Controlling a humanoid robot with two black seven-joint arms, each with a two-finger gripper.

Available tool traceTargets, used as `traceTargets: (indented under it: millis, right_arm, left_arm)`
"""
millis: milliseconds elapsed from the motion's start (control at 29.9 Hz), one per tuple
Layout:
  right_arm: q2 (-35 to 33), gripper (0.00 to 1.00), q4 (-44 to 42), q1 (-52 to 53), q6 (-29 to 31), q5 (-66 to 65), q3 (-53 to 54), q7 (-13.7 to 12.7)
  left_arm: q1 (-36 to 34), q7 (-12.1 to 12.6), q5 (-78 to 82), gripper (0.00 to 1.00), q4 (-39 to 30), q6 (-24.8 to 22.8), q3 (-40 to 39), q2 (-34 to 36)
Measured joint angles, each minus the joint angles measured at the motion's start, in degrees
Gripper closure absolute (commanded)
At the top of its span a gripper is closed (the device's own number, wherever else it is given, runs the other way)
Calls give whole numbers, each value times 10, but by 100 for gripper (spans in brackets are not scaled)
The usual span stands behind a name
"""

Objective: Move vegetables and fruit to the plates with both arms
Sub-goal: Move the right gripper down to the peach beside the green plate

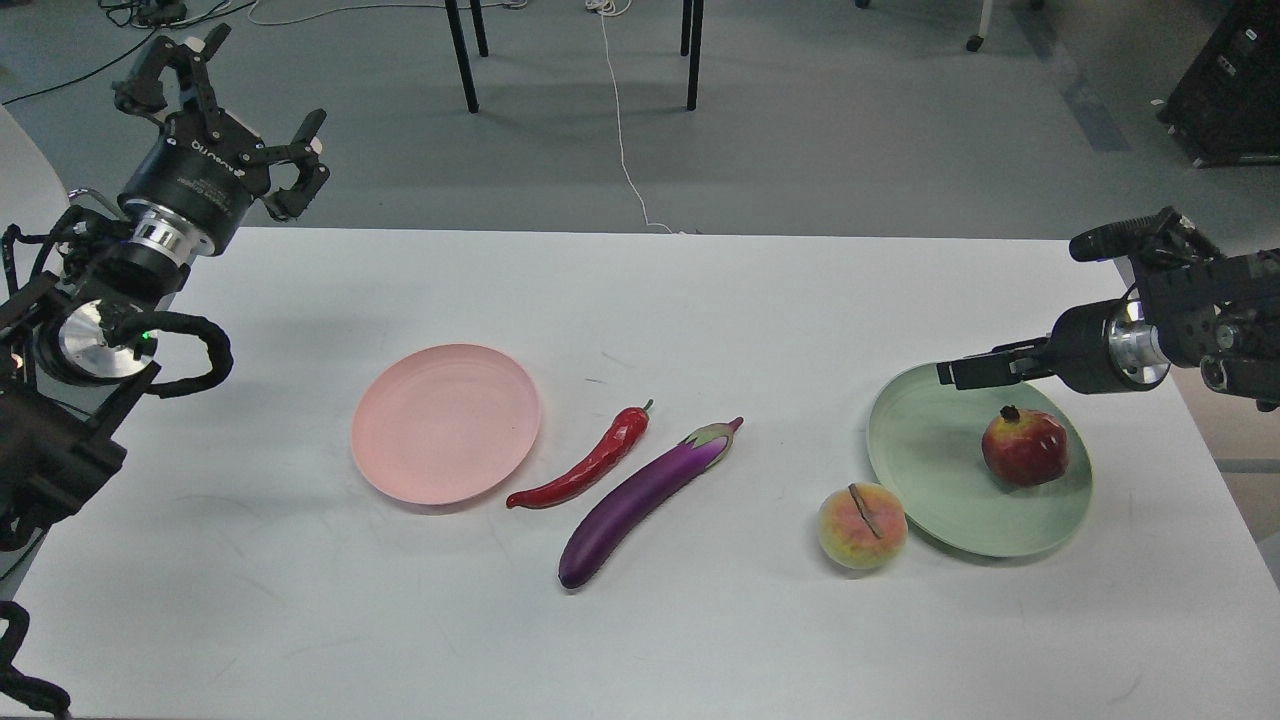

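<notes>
A dark red pomegranate (1025, 447) lies on the pale green plate (935, 450) at the right. My right gripper (962, 371) hovers empty and open just above the plate's far edge, apart from the pomegranate. A yellow-pink peach (862, 526) sits on the table against the green plate's front left rim. The red chili pepper (587, 464) and the purple eggplant (643, 497) lie side by side at the centre. The pink plate (445, 424) left of them is empty. My left gripper (250, 95) is open, raised beyond the table's far left corner.
The white table (640, 290) carries everything. Its far edge runs across the view and its right edge is close to the green plate. Beyond are grey floor, black furniture legs (462, 55), a white cable (620, 120) and a black case (1225, 85).
</notes>
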Motion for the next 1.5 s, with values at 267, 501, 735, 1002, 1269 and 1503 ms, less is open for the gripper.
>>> traceTargets:
  millis: [267,501,735,1002,1269,1503]
  right_arm:
    - [7,2,147,47,0,1,19,0]
    - [58,2,183,71,4,-3,11,0]
    - [130,2,183,93,5,-20,-41,0]
    - [169,2,181,94,4,-31,-77,-2]
    - [184,2,168,90,4,-31,-94,-11]
    - [188,2,160,91,4,-31,-95,-12]
  left_arm:
    - [0,0,0,2,-5,-1,0,2]
    - [0,1,0,2,-7,0,0,2]
    - [0,0,0,2,-8,0,0,9]
    - [4,0,0,2,-8,-3,0,15]
    - [4,0,0,2,-8,-3,0,17]
    - [5,0,0,2,-8,-3,0,17]
